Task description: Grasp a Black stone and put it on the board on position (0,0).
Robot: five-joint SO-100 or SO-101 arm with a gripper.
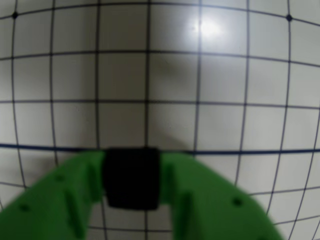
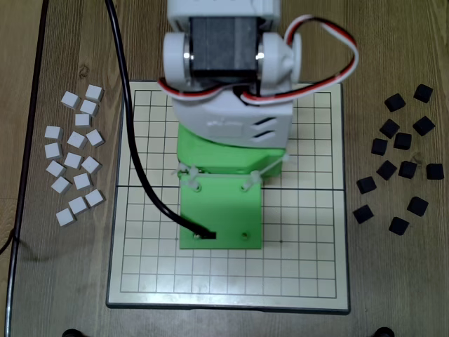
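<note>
In the wrist view a bright white glare spot is gleaming on the glossy off-white gridded board (image 1: pixel 210 27) near the top, just right of centre; its lines are bowing outward toward the edges, and the near green plastic gripper (image 1: pixel 132 175) is blurring softly. The overhead view is showing even, soft light on the brown wooden table (image 2: pixel 393 295), with faint shadows.

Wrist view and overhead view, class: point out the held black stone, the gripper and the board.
Black stone (image 1: pixel 132 177), wrist view, its top face.
Gripper (image 1: pixel 132 192), wrist view, between the fingertips.
Board (image 2: pixel 309 232), overhead view, bare grid.
</note>
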